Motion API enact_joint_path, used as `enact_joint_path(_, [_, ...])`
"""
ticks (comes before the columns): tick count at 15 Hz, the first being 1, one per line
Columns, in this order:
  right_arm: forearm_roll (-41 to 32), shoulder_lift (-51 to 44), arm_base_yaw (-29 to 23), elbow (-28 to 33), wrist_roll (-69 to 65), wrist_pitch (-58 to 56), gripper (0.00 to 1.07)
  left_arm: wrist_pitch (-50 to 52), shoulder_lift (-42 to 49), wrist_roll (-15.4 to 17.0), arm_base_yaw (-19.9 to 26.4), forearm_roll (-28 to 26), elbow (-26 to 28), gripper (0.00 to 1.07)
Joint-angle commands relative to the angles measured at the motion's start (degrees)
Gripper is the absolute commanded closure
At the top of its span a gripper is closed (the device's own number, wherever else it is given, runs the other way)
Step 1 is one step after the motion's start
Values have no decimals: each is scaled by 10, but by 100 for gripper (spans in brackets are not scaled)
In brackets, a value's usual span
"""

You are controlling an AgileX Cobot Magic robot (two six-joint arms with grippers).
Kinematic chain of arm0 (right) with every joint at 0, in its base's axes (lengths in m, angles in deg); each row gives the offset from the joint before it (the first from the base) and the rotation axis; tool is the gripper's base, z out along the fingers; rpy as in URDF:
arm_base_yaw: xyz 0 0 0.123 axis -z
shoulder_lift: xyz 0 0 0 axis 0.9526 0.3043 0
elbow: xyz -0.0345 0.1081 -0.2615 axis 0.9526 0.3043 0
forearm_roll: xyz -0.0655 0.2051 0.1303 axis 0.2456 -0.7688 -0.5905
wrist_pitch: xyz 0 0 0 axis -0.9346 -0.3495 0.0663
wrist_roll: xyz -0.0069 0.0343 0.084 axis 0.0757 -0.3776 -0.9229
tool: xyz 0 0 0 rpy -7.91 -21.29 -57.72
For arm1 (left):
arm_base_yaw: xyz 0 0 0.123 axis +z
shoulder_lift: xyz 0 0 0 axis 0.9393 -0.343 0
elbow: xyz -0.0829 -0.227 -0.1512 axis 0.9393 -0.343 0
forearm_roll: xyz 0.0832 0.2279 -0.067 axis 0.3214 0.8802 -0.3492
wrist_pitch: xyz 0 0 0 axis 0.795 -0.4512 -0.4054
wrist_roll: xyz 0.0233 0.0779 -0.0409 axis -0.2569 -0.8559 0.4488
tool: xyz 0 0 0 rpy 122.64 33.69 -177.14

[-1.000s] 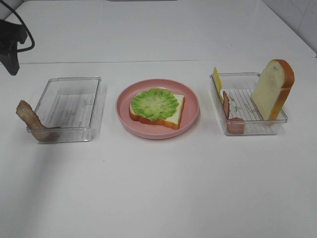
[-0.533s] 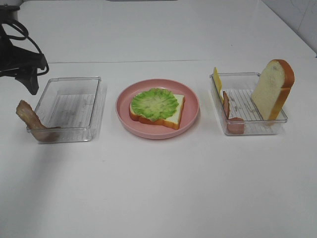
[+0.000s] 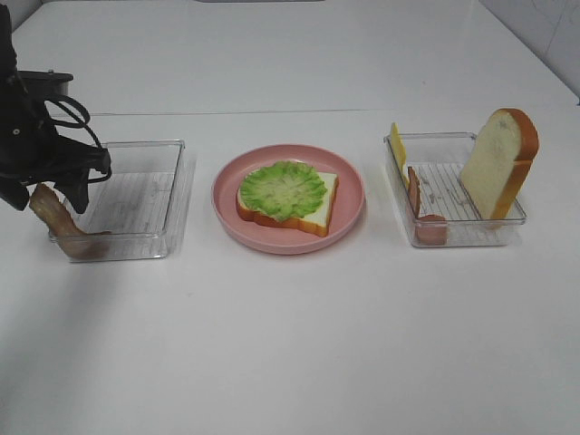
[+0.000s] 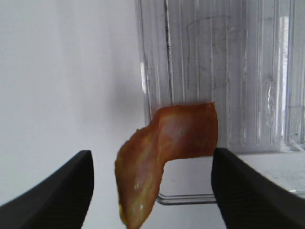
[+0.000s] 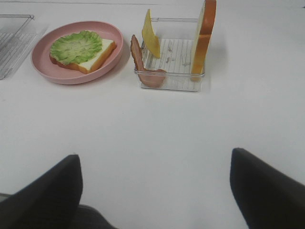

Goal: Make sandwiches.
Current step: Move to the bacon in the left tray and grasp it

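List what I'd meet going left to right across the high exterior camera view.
From the left: brown bacon strip → clear plastic tray → pink round plate → yellow cheese slice → upright white bread slice.

High overview and right wrist share the plate (image 3: pixel 224 201).
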Motion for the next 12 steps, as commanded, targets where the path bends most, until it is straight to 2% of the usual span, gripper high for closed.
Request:
enact_joint_path(1, [-3,-8,2,1,-1,5,27,26,-2,2,-1,-2,-3,44])
enact_joint_path(3, [-3,-8,2,1,-1,5,27,33,-2,6,-1,-2,-3,50])
enact_joint_path(10, [-3,-8,2,1,-1,5,27,13,-15,6,-1,-2,-3,52])
enact_joint_path(12, [-3,-8,2,1,-1,5,27,13,-15,6,-1,-2,-3,59])
